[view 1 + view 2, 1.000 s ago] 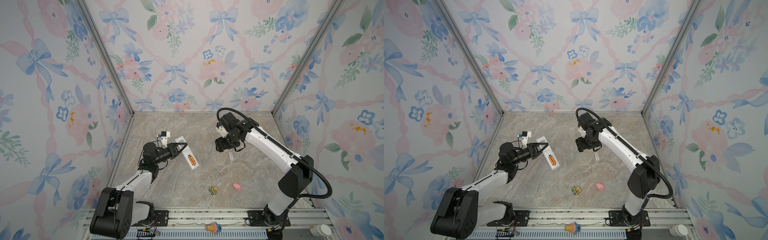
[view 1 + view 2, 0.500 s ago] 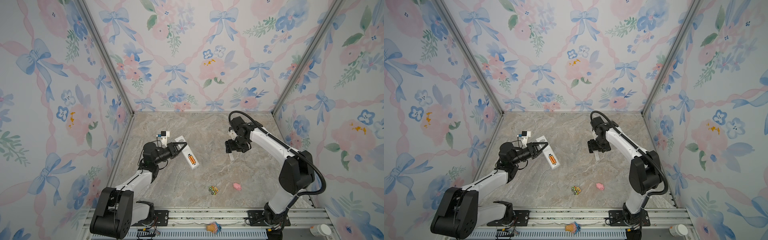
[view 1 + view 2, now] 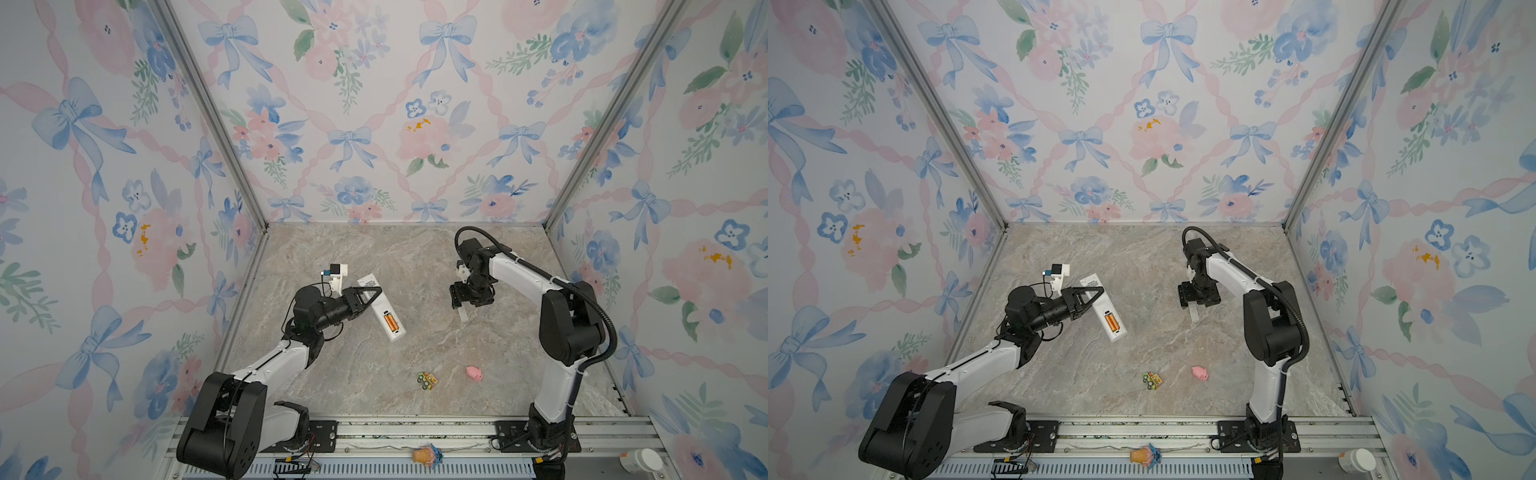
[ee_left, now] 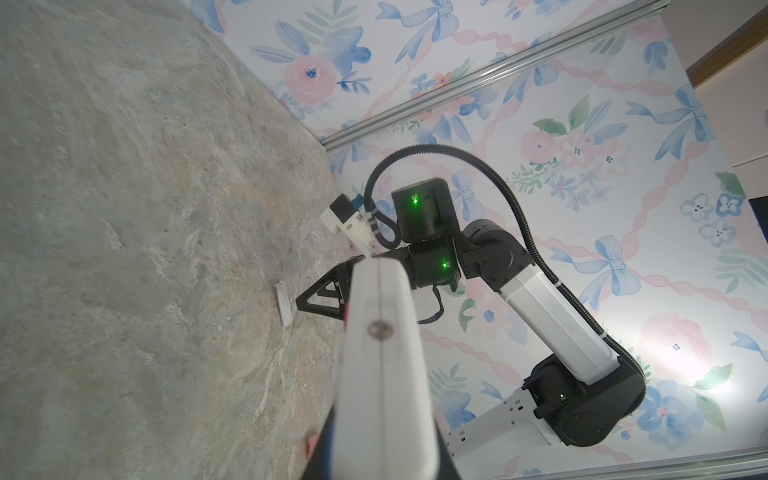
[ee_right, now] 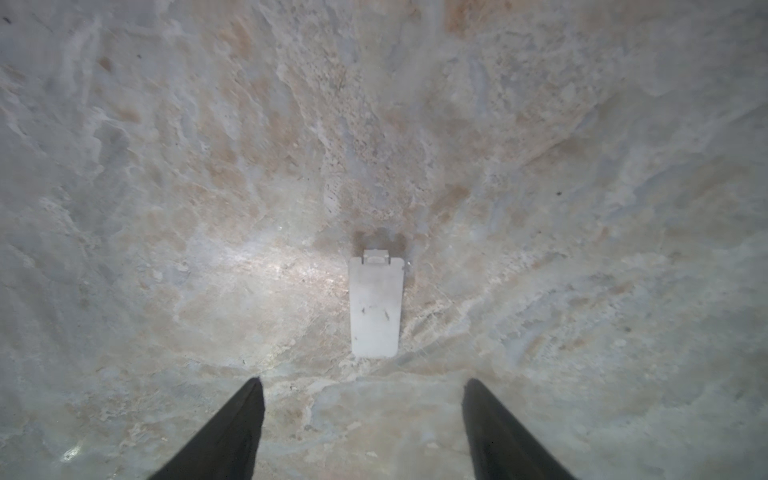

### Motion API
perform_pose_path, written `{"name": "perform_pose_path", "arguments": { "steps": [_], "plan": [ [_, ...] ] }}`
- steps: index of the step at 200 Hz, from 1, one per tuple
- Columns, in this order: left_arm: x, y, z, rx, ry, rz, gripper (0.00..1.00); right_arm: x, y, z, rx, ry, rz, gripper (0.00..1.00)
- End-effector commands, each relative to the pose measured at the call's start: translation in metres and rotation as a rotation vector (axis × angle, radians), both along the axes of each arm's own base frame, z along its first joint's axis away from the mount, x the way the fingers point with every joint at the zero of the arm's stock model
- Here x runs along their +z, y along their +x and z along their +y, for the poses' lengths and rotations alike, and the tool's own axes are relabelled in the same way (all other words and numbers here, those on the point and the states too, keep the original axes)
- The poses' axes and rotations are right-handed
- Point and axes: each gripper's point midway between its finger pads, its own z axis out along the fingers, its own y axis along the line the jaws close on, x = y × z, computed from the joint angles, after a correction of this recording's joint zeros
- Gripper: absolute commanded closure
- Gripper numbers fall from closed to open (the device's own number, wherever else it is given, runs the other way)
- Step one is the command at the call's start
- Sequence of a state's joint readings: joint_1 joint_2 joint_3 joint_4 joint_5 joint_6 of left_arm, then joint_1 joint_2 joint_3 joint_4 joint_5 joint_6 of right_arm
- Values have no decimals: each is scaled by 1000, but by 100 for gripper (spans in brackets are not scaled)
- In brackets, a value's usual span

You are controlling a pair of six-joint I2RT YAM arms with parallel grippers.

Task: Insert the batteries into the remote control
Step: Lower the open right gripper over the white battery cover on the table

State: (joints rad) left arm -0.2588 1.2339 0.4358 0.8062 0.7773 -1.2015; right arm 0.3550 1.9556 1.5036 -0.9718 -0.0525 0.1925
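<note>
My left gripper (image 3: 368, 293) (image 3: 1090, 292) is shut on the white remote control (image 3: 382, 309) (image 3: 1106, 309), gripping it near its far end. Its plain back faces up and the compartment is open. Both orange batteries (image 3: 390, 321) (image 3: 1111, 321) lie side by side in it. In the left wrist view the remote control (image 4: 384, 353) fills the middle between dark fingers (image 4: 318, 459). My right gripper (image 3: 469, 299) (image 3: 1198, 297) (image 5: 361, 382) hangs open just above the table. The small white cover piece (image 3: 462, 314) (image 5: 376, 305) lies flat just beyond its fingertips.
A pink pig toy (image 3: 473, 372) and a small green and orange toy car (image 3: 427, 380) lie near the table's front. Floral walls close three sides. A colourful toy (image 3: 427, 455) sits on the front rail and a white jar (image 3: 640, 459) at the far right.
My right gripper has moved right and toward the front, away from the remote, and now hangs over the white cover piece. The left arm and the remote have moved slightly to the right.
</note>
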Motion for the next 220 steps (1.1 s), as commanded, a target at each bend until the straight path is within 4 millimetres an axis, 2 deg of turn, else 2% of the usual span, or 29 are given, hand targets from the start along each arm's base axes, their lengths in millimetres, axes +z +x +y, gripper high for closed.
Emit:
{"name": "perform_pose_path", "arguments": {
  "steps": [1,28,101,220],
  "plan": [
    [6,2,-3,4,-5,-30,100,-8,6,2,15,11,13,24],
    [6,3,-4,4,-3,-29,100,-19,5,2,16,7,36,26],
    [6,2,-7,-5,-1,-30,100,-33,6,7,29,15,67,30],
    [6,-1,-8,-4,-6,-28,100,-39,17,7,23,-10,52,39]
  ]
}}
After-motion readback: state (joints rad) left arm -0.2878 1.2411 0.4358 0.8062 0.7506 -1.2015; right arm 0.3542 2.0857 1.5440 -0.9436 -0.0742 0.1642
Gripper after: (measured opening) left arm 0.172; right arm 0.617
